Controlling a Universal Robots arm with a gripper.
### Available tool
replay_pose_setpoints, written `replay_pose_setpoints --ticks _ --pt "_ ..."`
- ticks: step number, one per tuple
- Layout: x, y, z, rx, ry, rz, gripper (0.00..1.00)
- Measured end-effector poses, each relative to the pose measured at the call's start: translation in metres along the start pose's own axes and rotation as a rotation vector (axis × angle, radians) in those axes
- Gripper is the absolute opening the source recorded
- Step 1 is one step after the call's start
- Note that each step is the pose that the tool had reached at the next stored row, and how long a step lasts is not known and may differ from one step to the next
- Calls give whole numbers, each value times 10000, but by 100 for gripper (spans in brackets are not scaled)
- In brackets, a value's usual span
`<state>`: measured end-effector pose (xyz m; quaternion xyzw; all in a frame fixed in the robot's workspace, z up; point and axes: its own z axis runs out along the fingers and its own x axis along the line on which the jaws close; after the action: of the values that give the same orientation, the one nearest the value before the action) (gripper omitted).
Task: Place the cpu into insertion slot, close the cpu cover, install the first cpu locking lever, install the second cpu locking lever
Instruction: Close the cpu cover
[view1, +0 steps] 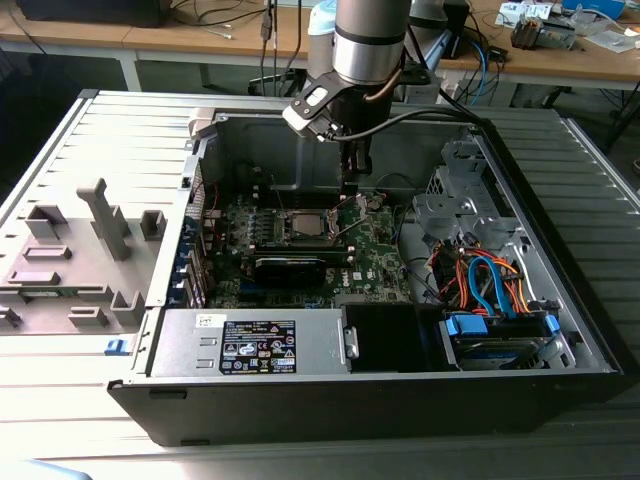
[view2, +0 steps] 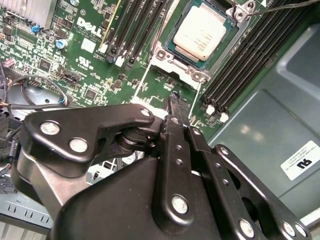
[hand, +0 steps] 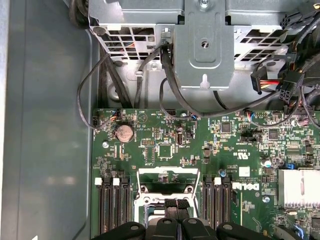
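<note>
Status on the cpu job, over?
Gripper shut, low over motherboard. Cpu seated in insertion slot, close by. Nothing seen blocking.

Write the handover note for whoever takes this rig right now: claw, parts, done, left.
The claw is shut, low over the green board beside the socket; nothing seen in it.
The cpu sits in the insertion slot, silver top up.
The cpu cover stands open, swung up off the chip.
Done: cpu placed.
Left: close the cpu cover, then the locking levers. One thin lever rod stands off over the memory slots, unlatched.
</note>
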<state>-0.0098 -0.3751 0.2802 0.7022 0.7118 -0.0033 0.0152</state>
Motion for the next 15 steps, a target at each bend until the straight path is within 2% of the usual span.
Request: replay_pose_setpoints --ticks 15 --pt "-1 44 0 0 -1 1 11"
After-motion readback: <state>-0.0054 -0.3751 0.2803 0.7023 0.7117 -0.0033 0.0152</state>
